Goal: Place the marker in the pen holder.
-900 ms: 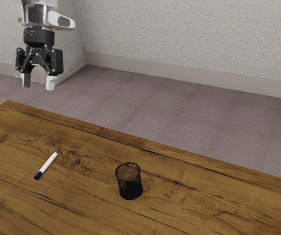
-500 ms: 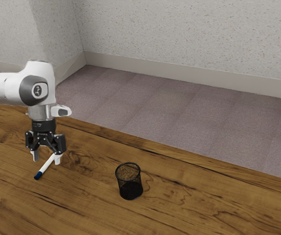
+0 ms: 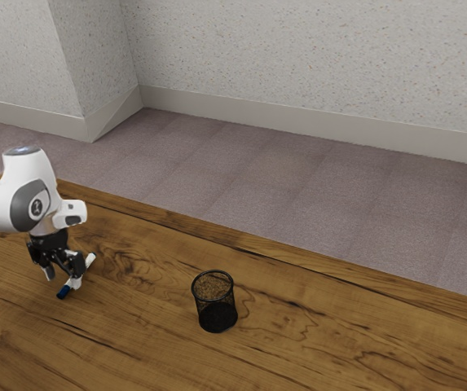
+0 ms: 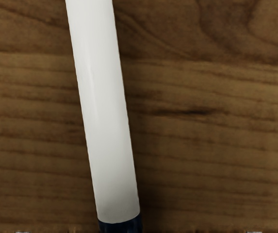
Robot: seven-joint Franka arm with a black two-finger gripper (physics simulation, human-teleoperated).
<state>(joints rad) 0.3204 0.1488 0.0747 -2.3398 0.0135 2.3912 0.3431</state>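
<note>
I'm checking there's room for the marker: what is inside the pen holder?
I see nothing standing in the pen holder through its upper mesh. The dark lower wall covers its bottom, so I cannot tell whether something small lies there.

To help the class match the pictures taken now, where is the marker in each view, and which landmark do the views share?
Exterior view: the marker lies on the table at the exterior view's lower left, by the gripper.
Wrist view: close up, the marker's white barrel lies across the wood grain.
Shared landmark: its blue end, cut off by the picture's edge in the wrist view.
</note>
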